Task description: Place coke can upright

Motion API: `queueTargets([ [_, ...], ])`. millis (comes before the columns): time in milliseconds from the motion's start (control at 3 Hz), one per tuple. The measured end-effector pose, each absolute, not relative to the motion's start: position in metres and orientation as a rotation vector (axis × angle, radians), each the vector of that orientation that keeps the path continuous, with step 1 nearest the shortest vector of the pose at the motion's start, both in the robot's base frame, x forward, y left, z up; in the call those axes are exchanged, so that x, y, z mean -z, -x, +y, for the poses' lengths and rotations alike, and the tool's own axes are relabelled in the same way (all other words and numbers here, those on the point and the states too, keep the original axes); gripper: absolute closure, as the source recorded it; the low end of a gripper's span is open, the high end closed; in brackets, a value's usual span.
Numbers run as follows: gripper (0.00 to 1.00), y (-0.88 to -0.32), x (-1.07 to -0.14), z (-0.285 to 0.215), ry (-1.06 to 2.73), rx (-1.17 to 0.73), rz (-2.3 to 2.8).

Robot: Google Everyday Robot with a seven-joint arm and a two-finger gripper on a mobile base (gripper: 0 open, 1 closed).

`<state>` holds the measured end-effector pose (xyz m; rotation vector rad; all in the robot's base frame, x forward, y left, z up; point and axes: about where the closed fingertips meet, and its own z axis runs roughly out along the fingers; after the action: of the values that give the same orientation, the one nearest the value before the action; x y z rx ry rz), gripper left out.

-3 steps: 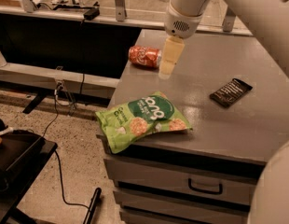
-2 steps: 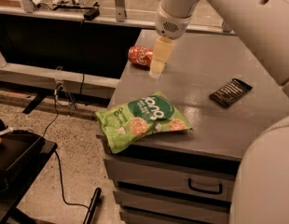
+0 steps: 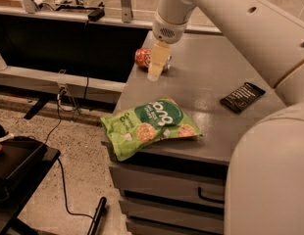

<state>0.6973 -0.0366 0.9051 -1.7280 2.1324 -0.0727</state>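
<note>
The coke can [image 3: 142, 57] is red-orange and lies on its side near the far left edge of the grey cabinet top [image 3: 206, 77]. My gripper [image 3: 155, 73] hangs from the white arm directly in front of the can and hides the can's right part. Its pale tip is well above the cabinet top. I cannot tell whether it touches the can.
A green chip bag [image 3: 149, 124] lies at the front left corner and overhangs the edge. A flat dark wrapped bar [image 3: 242, 97] lies to the right. Drawers [image 3: 166, 185] are below the top. A black cart [image 3: 14, 165] and cables stand on the floor at the left.
My gripper has moved left across the cabinet top towards the can and now overlaps it. The can, bag and bar have not moved.
</note>
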Motion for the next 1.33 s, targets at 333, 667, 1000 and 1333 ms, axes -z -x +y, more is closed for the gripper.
queueTargets([
  [333,0.00,-0.709,-0.896,-0.022,1.733,0.055,2.113],
  [667,0.00,-0.716,-0.886,-0.007,1.748,0.032,2.100],
  [1000,0.00,-0.722,-0.873,0.003,1.761,0.000,2.105],
  [1333,0.00,-0.725,-0.860,0.013,1.774,-0.031,2.122],
])
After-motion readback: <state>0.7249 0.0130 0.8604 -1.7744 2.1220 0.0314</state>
